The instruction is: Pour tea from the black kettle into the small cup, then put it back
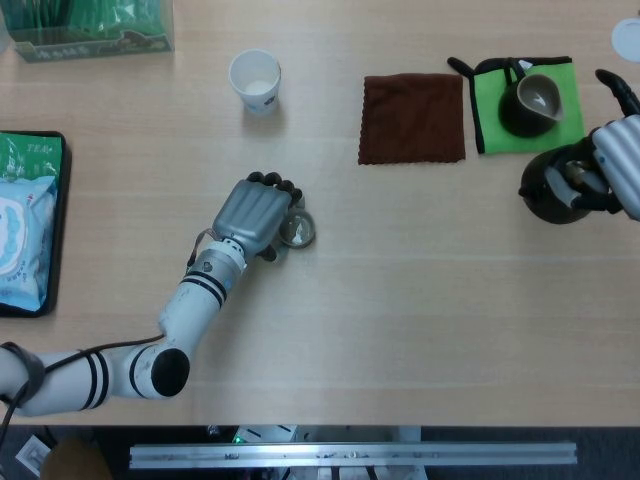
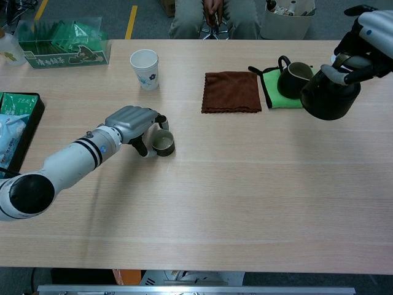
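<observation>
The small cup [image 1: 297,232] [image 2: 163,144] stands on the table left of centre, and my left hand [image 1: 256,214] [image 2: 134,121] grips it from the left. The round black kettle [image 1: 553,190] [image 2: 329,98] is at the right edge, just in front of the green mat [image 1: 490,101] [image 2: 271,88]. My right hand [image 1: 612,170] [image 2: 362,42] holds the kettle by its handle, and in the chest view the kettle hangs a little above the table.
A dark pitcher [image 1: 536,101] [image 2: 291,78] sits on the green mat. A brown cloth [image 1: 412,117] [image 2: 231,92] lies left of it. A white paper cup [image 1: 254,80] [image 2: 144,68] stands at the back, a green box [image 2: 60,44] at the far left, a black tray [image 1: 30,220] at the left edge.
</observation>
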You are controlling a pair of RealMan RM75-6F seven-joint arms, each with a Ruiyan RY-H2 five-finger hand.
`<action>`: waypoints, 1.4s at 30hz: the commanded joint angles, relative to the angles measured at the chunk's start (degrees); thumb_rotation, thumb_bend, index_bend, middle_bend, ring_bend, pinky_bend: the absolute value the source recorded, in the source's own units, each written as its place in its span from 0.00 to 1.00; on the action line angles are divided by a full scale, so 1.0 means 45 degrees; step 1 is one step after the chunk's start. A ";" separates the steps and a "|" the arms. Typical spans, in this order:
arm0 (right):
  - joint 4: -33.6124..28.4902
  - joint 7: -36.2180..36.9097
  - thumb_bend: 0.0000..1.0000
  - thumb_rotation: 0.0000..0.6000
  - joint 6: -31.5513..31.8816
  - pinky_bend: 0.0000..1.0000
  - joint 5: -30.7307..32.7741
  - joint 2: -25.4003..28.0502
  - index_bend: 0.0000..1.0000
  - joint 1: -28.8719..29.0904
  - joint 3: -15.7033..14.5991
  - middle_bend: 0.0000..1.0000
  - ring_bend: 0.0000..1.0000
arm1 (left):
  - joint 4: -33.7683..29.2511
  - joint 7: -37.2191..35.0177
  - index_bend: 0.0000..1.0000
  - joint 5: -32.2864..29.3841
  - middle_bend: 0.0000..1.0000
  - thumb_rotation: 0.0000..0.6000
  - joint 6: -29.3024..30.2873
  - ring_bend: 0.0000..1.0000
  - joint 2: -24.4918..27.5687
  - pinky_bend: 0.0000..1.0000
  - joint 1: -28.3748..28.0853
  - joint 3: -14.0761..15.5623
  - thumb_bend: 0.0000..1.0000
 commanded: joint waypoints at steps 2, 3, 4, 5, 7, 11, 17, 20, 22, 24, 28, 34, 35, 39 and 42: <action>-0.0012 0.0001 0.39 0.80 0.0027 0.02 -0.0025 0.0019 1.00 -0.0019 -0.0002 0.91 0.88 | 0.0008 0.0077 0.24 -0.0112 0.23 1.00 0.0042 0.17 -0.0003 0.20 -0.0046 0.0079 0.27; -0.0022 0.0008 0.39 0.80 0.0029 0.02 -0.0030 0.0028 1.00 -0.0022 0.0000 0.91 0.88 | -0.0022 0.0110 0.21 -0.0167 0.22 1.00 0.0061 0.16 0.0016 0.20 -0.0059 0.0102 0.27; -0.0026 0.0009 0.39 0.80 0.0025 0.02 -0.0031 0.0032 1.00 -0.0021 0.0000 0.91 0.88 | -0.0046 0.0116 0.19 -0.0180 0.21 1.00 0.0073 0.16 0.0034 0.20 -0.0064 0.0110 0.27; -0.0031 0.0004 0.39 0.80 0.0021 0.02 -0.0035 0.0037 1.00 -0.0020 0.0000 0.91 0.88 | -0.0116 0.0117 0.16 -0.0180 0.20 1.00 0.0122 0.16 0.0080 0.20 -0.0064 0.0125 0.27; -0.0040 -0.0004 0.39 0.80 0.0009 0.02 -0.0047 0.0027 1.00 -0.0013 0.0000 0.91 0.88 | -0.0268 0.0086 0.12 -0.0119 0.18 1.00 0.0262 0.15 0.0177 0.20 -0.0038 0.0142 0.27; -0.0064 -0.0028 0.39 0.80 -0.0084 0.02 -0.0048 -0.0049 1.00 0.0061 0.0024 0.91 0.88 | -0.0648 0.0114 0.06 -0.0032 0.16 1.00 0.0532 0.15 0.0534 0.20 0.0027 0.0206 0.27; -0.0219 -0.0241 0.39 0.80 -0.0332 0.02 0.0007 -0.0272 1.00 0.0322 0.0145 0.91 0.88 | -0.1764 0.0057 0.06 0.0344 0.15 1.00 0.1413 0.14 0.1635 0.20 0.0387 0.0282 0.27; -0.0316 -0.0406 0.39 0.81 -0.0499 0.02 0.0118 -0.0414 1.00 0.0485 0.0228 0.91 0.88 | -0.2452 -0.0113 0.06 0.0754 0.15 1.00 0.2088 0.14 0.2357 0.20 0.0749 0.0362 0.27; -0.0380 -0.0541 0.39 0.82 -0.0620 0.02 0.0212 -0.0522 1.00 0.0601 0.0281 0.91 0.88 | -0.2853 -0.0374 0.06 0.1185 0.15 1.00 0.2694 0.14 0.2835 0.20 0.1099 0.0416 0.27; -0.0427 -0.0669 0.39 0.82 -0.0724 0.02 0.0307 -0.0628 1.00 0.0702 0.0328 0.91 0.88 | -0.3105 -0.0654 0.07 0.1594 0.15 1.00 0.3234 0.14 0.3195 0.20 0.1434 0.0475 0.27; -0.0517 -0.0961 0.39 0.82 -0.0995 0.02 0.0575 -0.0885 1.00 0.0962 0.0444 0.91 0.88 | -0.3627 -0.1326 0.08 0.2657 0.16 1.00 0.4373 0.14 0.4118 0.20 0.2289 0.0811 0.27; -0.0597 -0.1465 0.39 0.83 -0.1304 0.02 0.0950 -0.1265 1.00 0.1284 0.0533 0.91 0.88 | -0.4078 -0.2280 0.09 0.3941 0.17 1.00 0.5803 0.14 0.5220 0.20 0.3631 0.1471 0.27; -0.0604 -0.1540 0.39 0.83 -0.1344 0.02 0.1017 -0.1329 1.00 0.1326 0.0540 0.91 0.88 | -0.4147 -0.2410 0.09 0.4095 0.17 1.00 0.5997 0.14 0.5341 0.20 0.3811 0.1531 0.27; -0.0635 -0.1845 0.39 0.83 -0.1460 0.02 0.1275 -0.1593 1.00 0.1496 0.0587 0.91 0.88 | -0.4387 -0.2880 0.09 0.4688 0.17 1.00 0.6734 0.14 0.5785 0.20 0.4504 0.1720 0.27; -0.0643 -0.2070 0.39 0.83 -0.1557 0.02 0.1472 -0.1812 1.00 0.1655 0.0645 0.91 0.88 | -0.4500 -0.3016 0.09 0.5063 0.17 1.00 0.7080 0.14 0.6033 0.20 0.4903 0.1856 0.27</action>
